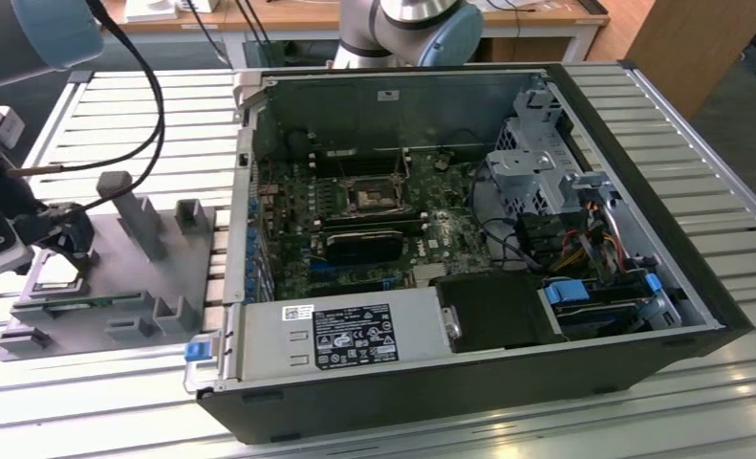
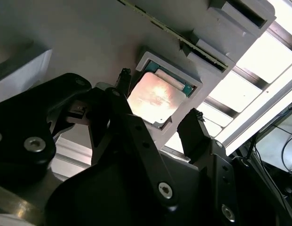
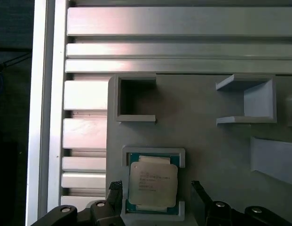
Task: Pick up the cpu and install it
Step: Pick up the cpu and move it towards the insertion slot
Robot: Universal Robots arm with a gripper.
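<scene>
First wrist view: cpu point(image 3: 153, 181) framed by my open tool point(image 3: 155, 188)

It lies flat in a pocket of the grey holder point(image 3: 207, 136), one finger each side. I judge it light, stiff, slick-topped and fragile, so I'd grip opposite thin edges.

The cpu point(image 3: 153, 181) is topped with smooth silver-grey metal, which is seen glaring brightly in the second wrist view, and is edged by green board. The holder block point(image 3: 207, 136) is made of matt grey plastic. The counter point(image 1: 136, 105) is formed of ribbed aluminium slats with a satin sheen. The gripper point(image 2: 158, 94) is finished in smooth black, with bright metal screw heads. The computer case point(image 1: 480, 392) is walled in matt black and lined with bare grey sheet metal. A white paper label point(image 1: 352, 337) is stuck on the grey metal power supply point(image 1: 256, 344).
</scene>
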